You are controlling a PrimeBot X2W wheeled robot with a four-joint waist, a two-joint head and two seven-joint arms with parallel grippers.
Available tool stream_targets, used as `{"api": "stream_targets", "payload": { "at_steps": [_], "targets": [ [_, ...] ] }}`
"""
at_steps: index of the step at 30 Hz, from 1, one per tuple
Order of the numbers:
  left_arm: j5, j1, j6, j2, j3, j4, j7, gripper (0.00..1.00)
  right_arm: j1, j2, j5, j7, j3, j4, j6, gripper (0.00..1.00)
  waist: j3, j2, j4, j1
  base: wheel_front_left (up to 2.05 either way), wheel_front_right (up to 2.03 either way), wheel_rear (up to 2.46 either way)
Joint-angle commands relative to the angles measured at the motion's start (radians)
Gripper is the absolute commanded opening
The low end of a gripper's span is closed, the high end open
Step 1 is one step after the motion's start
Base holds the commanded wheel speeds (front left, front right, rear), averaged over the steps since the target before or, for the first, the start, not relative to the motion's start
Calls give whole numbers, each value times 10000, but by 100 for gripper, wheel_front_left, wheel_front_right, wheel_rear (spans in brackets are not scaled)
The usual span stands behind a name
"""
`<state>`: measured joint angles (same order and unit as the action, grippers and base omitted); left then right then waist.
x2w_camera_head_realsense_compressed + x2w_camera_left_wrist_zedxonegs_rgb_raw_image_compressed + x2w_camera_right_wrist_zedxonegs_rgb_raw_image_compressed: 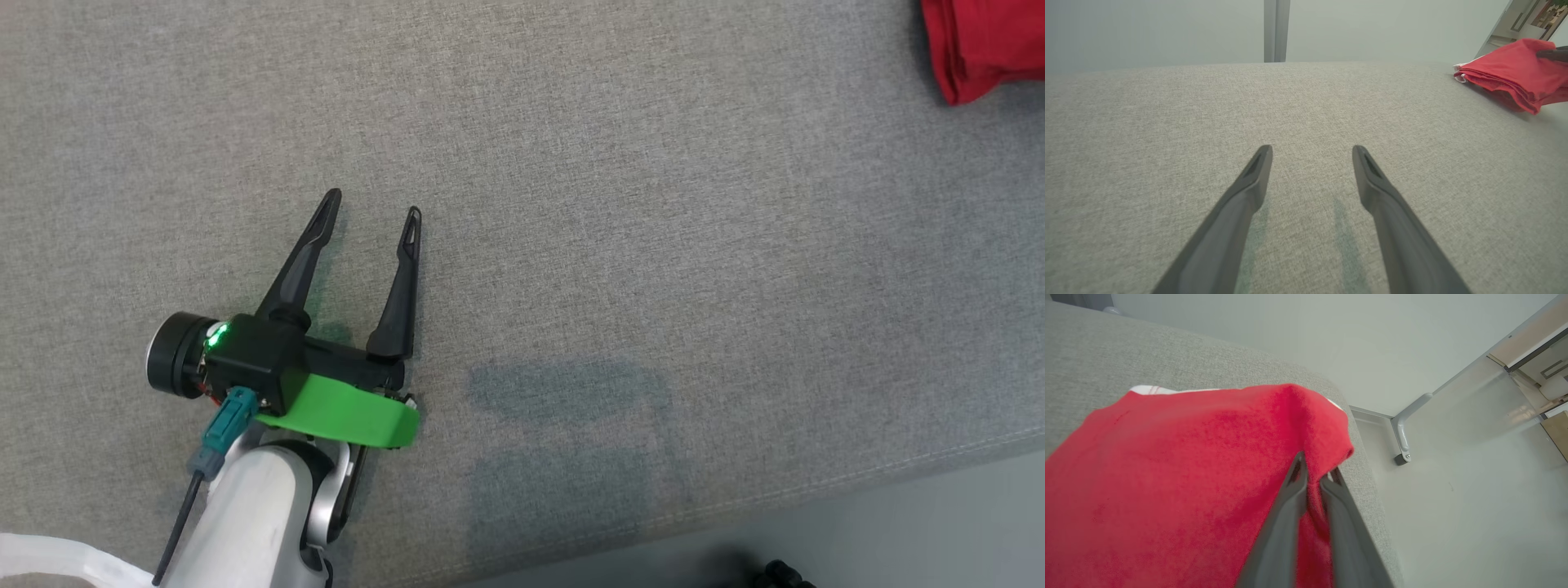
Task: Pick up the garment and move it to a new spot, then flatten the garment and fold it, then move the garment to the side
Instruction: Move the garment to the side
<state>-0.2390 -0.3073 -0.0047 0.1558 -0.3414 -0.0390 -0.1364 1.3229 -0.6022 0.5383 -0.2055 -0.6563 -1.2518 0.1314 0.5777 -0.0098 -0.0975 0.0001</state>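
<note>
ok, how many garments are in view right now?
1. The red garment lies folded near the far right edge of the grey surface, pinched by the shut right gripper. The open left gripper is over bare surface, away from it. Others may lie outside the frames.

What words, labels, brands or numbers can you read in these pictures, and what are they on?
No readable text anywhere.
The red garment: white edge with thin red lines, no lettering.
The left claw and its green band: no print.
The framed picture, far corner of the left wrist view: too blurred to read.
</note>
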Motion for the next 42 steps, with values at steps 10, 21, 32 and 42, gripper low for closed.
{"api": "stream_targets", "payload": {
  "at_steps": [10,21,32,42],
  "targets": [
    [79,92,145,212,-15,-233,164,100,30,-179,-1373,-598,967,-364,-16,100,192,98,-152,-1,0,0,0],
    [-120,-7,232,270,115,-84,14,100,-849,353,-2399,-609,2523,1487,-16,100,-266,98,-333,-1,0,0,0],
    [-846,210,525,50,1163,1406,-1105,100,-3433,1958,-2543,-612,3882,4691,-16,100,-2557,98,-33,-1,0,0,0],
    [-1087,1289,610,-243,2135,2148,-1283,100,-6174,3632,-2436,-612,4787,6386,-14,100,-4303,98,381,-1,0,0,0]
  ]
}}
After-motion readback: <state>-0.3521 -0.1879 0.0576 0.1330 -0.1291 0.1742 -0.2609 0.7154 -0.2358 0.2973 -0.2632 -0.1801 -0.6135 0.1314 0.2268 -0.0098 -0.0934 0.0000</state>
